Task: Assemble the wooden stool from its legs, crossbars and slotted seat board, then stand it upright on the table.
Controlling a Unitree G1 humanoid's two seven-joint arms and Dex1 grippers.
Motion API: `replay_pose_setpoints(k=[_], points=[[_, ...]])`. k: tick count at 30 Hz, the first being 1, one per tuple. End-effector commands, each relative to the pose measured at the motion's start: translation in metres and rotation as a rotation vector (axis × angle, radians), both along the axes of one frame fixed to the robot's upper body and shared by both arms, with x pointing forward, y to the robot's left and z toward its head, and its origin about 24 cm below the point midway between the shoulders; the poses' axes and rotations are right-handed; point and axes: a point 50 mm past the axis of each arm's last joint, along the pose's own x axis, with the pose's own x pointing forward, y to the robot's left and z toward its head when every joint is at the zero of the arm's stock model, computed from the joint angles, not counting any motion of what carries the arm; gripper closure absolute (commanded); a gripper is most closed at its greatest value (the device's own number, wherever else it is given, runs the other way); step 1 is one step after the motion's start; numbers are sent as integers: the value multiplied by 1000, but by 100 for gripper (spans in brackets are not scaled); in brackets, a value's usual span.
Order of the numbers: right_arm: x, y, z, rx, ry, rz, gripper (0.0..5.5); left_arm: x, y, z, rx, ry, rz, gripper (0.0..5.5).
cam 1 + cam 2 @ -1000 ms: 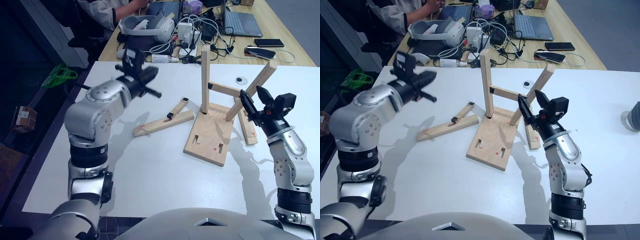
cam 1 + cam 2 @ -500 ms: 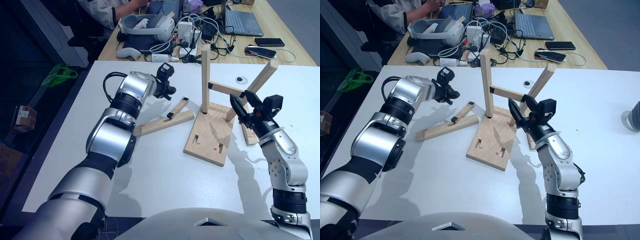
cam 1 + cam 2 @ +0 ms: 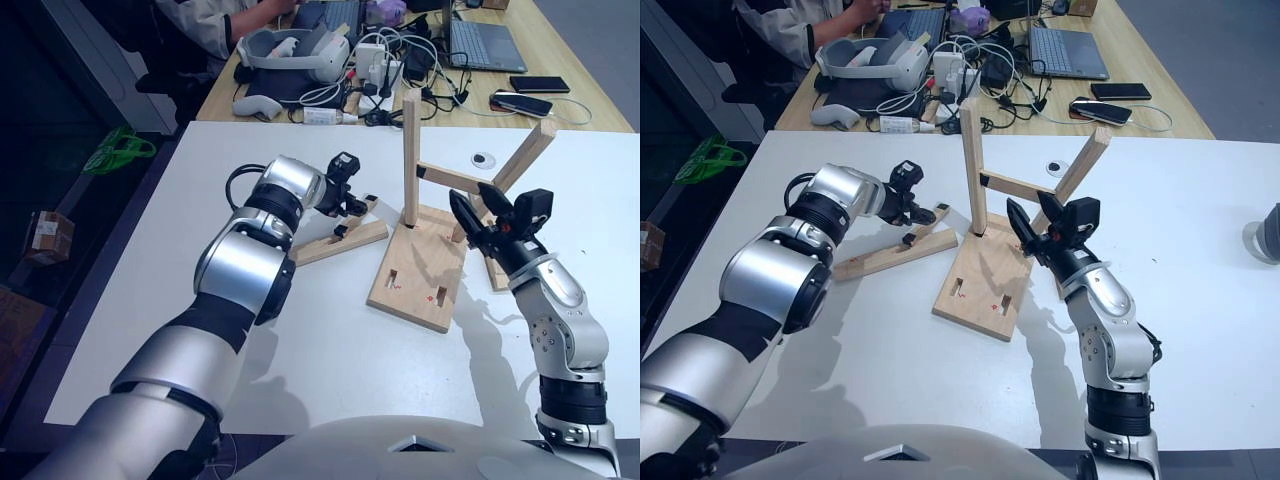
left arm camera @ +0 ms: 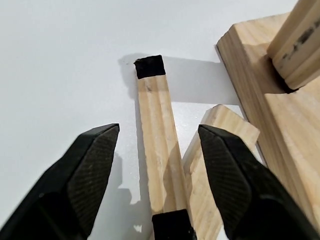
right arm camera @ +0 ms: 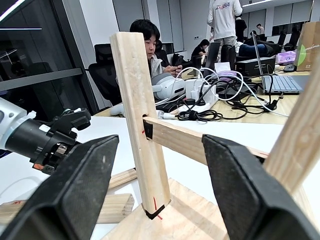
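Note:
The slotted seat board lies flat on the white table. One leg stands upright in it and a second leg leans outward, with a crossbar joining them. To the board's left lie a loose leg and a short black-tipped crossbar. My left gripper hangs open just above that crossbar, one finger on each side. A further leg lies right of the board. My right gripper is open beside the leaning leg, well above its foot, holding nothing.
A small round disc lies on the table behind the stool. A grey object sits at the far right edge. A wooden desk with cables, a headset, laptops and a phone adjoins the far side. The near half of the table is bare.
My left arm swung from raised at the left down to the loose crossbar beside the board. My right gripper shifted left, closer to the board and the leaning leg.

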Motion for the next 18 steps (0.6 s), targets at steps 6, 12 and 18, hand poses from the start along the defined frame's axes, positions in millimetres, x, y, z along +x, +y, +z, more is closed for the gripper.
replay_pose_setpoints(k=[6,12,18], points=[[9,4,9,11,-14,-20,237,2,0,14,-104,64,93,258],[12,5,14,4,-19,-22,237,-5,8,-2,-37,136,113,258],[13,3,15,-4,-18,-35,237,-10,14,-13,36,159,88,258]])
